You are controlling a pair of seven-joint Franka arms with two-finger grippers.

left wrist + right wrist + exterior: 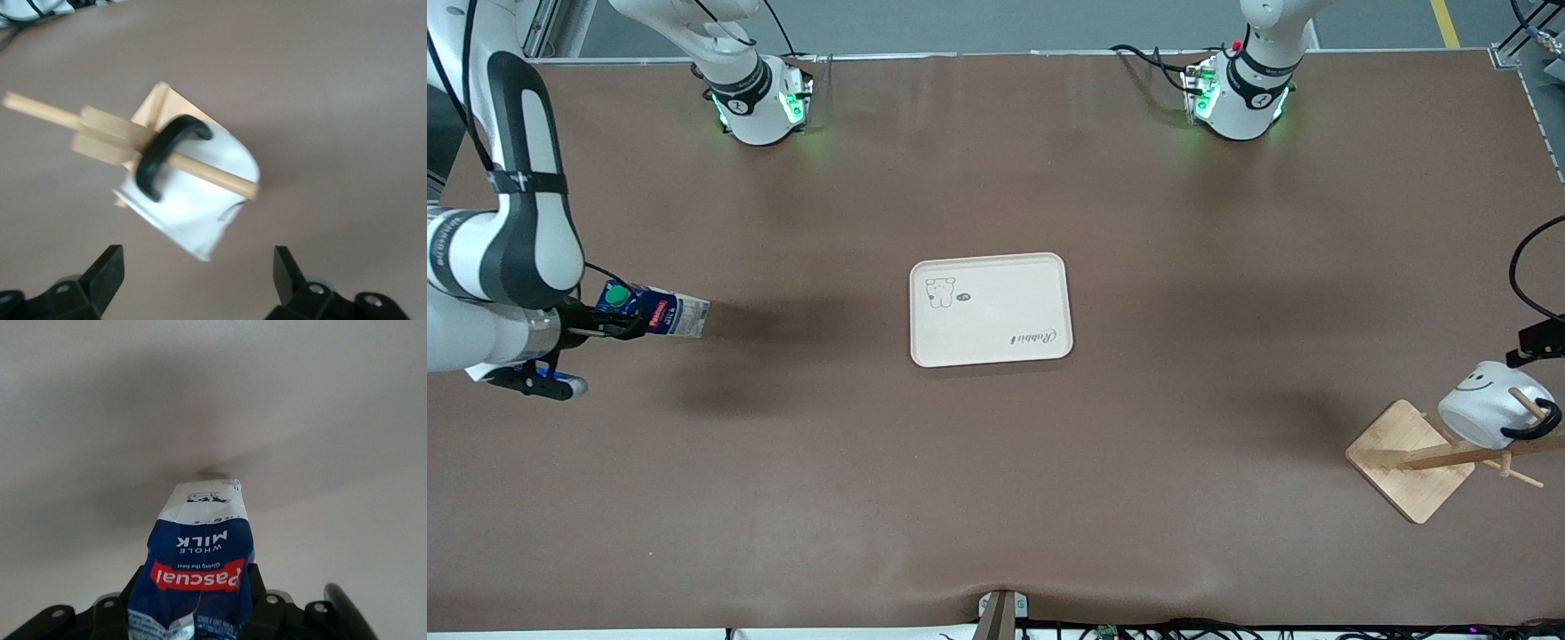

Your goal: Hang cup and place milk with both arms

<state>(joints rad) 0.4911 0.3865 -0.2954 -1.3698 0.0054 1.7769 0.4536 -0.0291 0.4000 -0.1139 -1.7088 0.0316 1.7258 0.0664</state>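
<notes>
The cup (1485, 404), white with a smiley face, hangs by its black handle (163, 157) on a peg of the wooden rack (1405, 462) at the left arm's end of the table. In the left wrist view the peg (213, 172) passes through the handle. My left gripper (199, 270) is open and empty, its fingers wide apart and clear of the cup (200, 200). My right gripper (609, 327) is shut on the milk (663, 316), gripping its capped end. It holds the carton lying sideways in the air over the right arm's end of the table. The carton's pale end (203, 500) points away from the gripper (193, 600).
A cream tray (1005, 293) with a small bear drawing lies flat in the middle of the brown table. The rack's square wooden base sits near the table's edge at the left arm's end.
</notes>
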